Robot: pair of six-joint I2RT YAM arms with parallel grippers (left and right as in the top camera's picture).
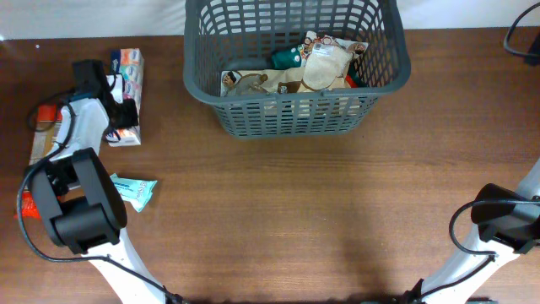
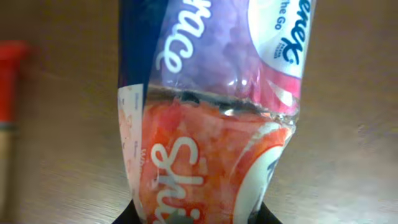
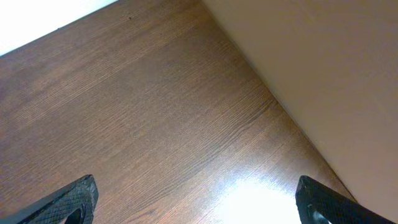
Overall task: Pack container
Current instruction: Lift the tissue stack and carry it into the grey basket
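The left hand is pinched shut on the tissue pack, which lies lengthwise, near to far, by the worktop's left edge. The container sits mid far edge, to that hand's right. The right hand gapes wide and empty, farther off.

1. A tissue pack in creased clear film is seen filling the middle of the frame.
2. Its upper part is printed purple and its lower part orange, with a dark blue strip down its left side.
3. The pack is pinched at the bottom edge by the left gripper, of which only dark fingers are shown.
4. A wooden table is seen behind.
5. A blurred red packet end is cut off at the left edge.
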